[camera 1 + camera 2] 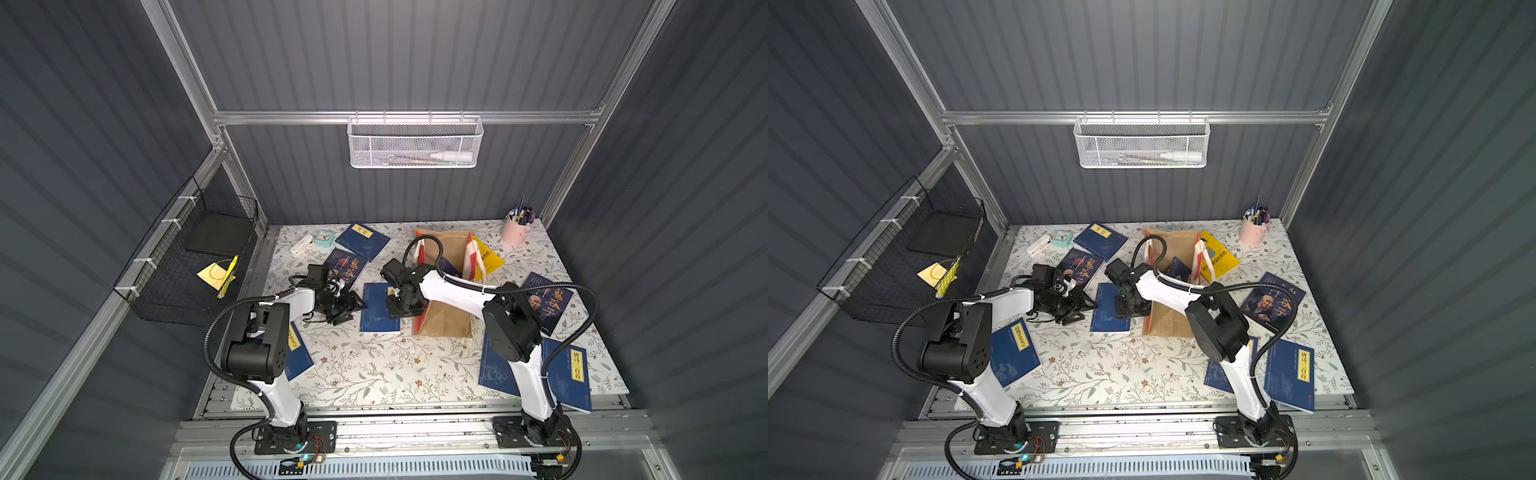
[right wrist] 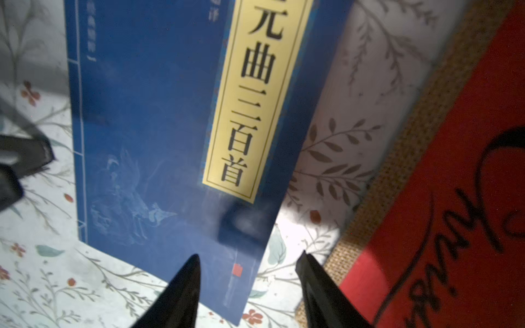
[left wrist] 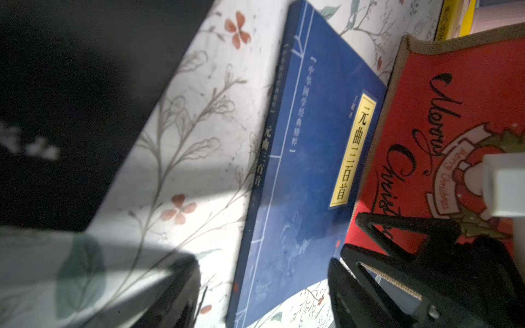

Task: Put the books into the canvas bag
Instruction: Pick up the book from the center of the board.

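Observation:
A navy book (image 1: 379, 309) (image 1: 1109, 311) with a yellow title label lies flat beside the canvas bag (image 1: 451, 322) (image 1: 1170, 322), whose red printed face (image 3: 454, 119) (image 2: 460, 181) shows in both wrist views. My left gripper (image 1: 351, 311) (image 3: 262, 289) is open at the book's left edge (image 3: 298, 159). My right gripper (image 1: 401, 312) (image 2: 250, 258) is open low over the book's corner (image 2: 159, 119) nearest the bag. One book (image 1: 449, 266) stands inside the bag. More books lie around: navy ones (image 1: 362, 241) (image 1: 575, 376) (image 1: 297, 353), portrait ones (image 1: 347, 266) (image 1: 546, 303), a yellow one (image 1: 489, 255).
A pink pen cup (image 1: 516, 230) stands at the back right. A mint clock (image 1: 324, 238) and a small white object (image 1: 302, 245) sit at the back left. A black wire basket (image 1: 195, 266) hangs on the left wall, a white mesh basket (image 1: 415, 143) on the back rail.

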You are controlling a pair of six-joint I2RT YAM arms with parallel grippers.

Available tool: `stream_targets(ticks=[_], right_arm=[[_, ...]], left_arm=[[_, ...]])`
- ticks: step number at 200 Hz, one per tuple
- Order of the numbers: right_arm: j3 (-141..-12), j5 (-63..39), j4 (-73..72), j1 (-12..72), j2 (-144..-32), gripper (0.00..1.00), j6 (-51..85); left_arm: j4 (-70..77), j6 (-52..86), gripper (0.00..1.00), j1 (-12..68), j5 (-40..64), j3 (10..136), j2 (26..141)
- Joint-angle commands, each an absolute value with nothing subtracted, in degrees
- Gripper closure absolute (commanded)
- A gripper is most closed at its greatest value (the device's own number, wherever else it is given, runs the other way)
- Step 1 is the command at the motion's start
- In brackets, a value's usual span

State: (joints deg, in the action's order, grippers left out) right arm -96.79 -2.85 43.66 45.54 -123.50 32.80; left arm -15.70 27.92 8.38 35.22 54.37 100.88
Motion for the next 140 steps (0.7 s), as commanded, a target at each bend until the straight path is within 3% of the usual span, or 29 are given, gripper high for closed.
stream_targets(ticks=[1, 54, 140], right_arm=[[-95.8, -4.5, 42.7, 44.2, -125.5, 0.56, 32.2], [-96.4, -7.0, 42.0, 43.5, -127.5, 0.74, 30.9], [-93.3, -11.4, 40.2, 42.8, -128.2, 0.72, 31.1]], left_arm=[[-12.8, 29.2, 0.29, 8.4, 34.8, 53.5, 103.4], [-7.9, 30.7, 0.29, 8.4, 37.1, 51.8, 105.2], [-1.7, 32.4, 0.31, 8.4, 50.9, 50.0, 106.5]])
